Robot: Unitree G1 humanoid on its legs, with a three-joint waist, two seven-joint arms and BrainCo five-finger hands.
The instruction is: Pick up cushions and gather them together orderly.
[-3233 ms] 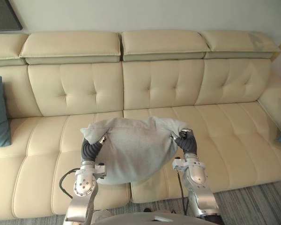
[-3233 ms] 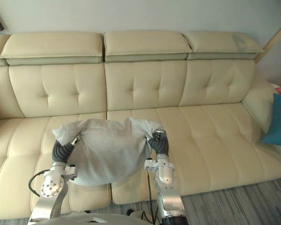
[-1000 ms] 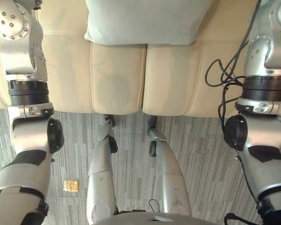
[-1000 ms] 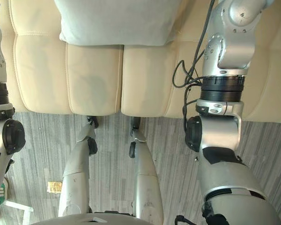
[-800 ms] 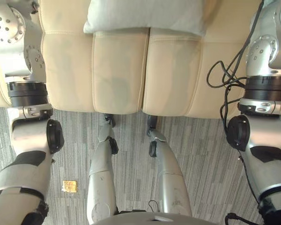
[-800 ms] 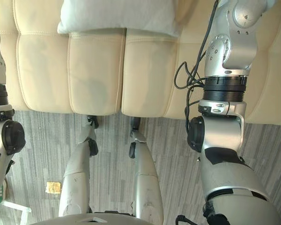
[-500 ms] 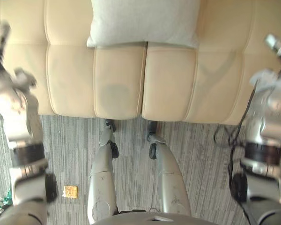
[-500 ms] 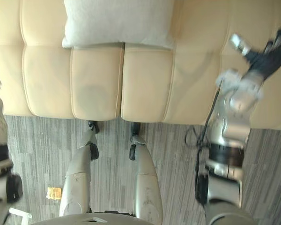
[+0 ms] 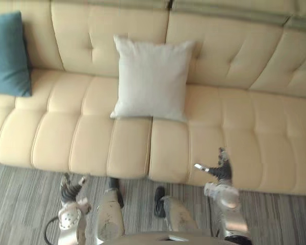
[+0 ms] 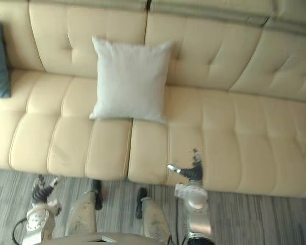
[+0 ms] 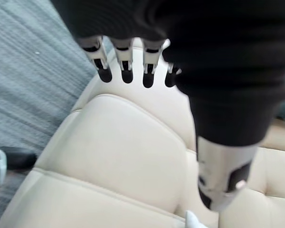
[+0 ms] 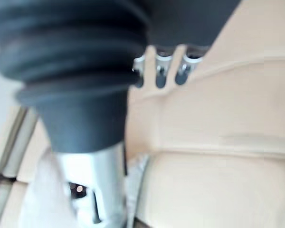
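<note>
Your left hand [image 9: 70,191] and right hand [image 9: 222,171] hang empty, fingers [image 11: 126,65] released, before the sofa [image 9: 245,127] where the grey cushion [image 9: 152,76] stands propped; next, probably, you fetch the teal cushion [image 9: 9,53] at left.

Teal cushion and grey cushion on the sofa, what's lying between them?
Nothing lies between them: in the left eye view, just bare sofa separates the teal cushion from the grey cushion.
</note>
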